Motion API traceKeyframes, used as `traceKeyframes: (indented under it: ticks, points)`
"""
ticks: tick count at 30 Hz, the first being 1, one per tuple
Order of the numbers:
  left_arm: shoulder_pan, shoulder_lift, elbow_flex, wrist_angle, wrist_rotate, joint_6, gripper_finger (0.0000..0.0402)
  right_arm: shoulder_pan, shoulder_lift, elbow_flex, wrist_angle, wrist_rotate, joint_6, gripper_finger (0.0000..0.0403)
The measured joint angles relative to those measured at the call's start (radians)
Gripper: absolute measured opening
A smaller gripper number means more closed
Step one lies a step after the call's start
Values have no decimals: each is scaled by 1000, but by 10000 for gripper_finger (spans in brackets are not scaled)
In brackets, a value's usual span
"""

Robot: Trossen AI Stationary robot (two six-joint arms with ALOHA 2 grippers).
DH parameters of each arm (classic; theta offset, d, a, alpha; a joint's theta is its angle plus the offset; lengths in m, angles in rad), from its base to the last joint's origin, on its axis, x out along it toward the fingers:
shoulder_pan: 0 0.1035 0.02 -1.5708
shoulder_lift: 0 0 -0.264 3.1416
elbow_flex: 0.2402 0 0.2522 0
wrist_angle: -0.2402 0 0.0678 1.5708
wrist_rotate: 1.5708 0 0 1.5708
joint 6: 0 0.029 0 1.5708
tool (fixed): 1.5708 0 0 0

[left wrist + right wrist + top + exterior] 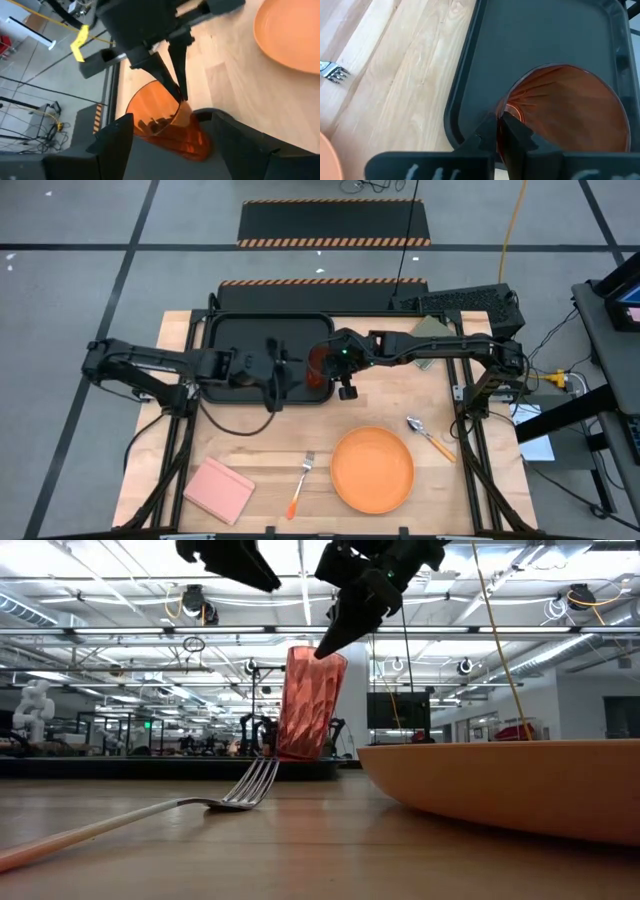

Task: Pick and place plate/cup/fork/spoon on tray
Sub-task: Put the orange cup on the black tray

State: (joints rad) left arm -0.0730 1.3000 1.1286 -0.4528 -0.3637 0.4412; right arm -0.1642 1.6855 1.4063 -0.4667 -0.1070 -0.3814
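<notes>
Over the tray's (225,340) right end, you are holding the cup (318,367) nearly still, somewhat tilted, as the left end effector comes to take it, so be keeping it steady and inside the rim before letting go. The right end effector (506,125) is pinching the cup's lip, nearly closed; the left end effector (170,135) is flanking it, spread wide, not gripping.

No text, label, brand, number or sign can be read in any view. White marks show on the dark gripper body in the right wrist view, but they are cut off and cannot be made out.
</notes>
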Motion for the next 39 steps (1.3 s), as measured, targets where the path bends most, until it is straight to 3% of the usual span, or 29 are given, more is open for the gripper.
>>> traceKeyframes:
  ticks: [11, 18, 30, 39]
  points:
    - [45, 102, 0, -23, 111, 119, 253, 1, 0, 0, 12, 0, -51, 73]
    - [81, 138, 0, -36, 157, 102, 226, 2, 0, 0, 25, 1, -51, 97]
    - [140, 162, -6, -46, 253, 189, 175, 3, 0, 0, 31, -2, -58, 110]
    - [148, 220, -8, -16, 255, 313, 157, 9, 0, 0, 30, -1, -62, 110]
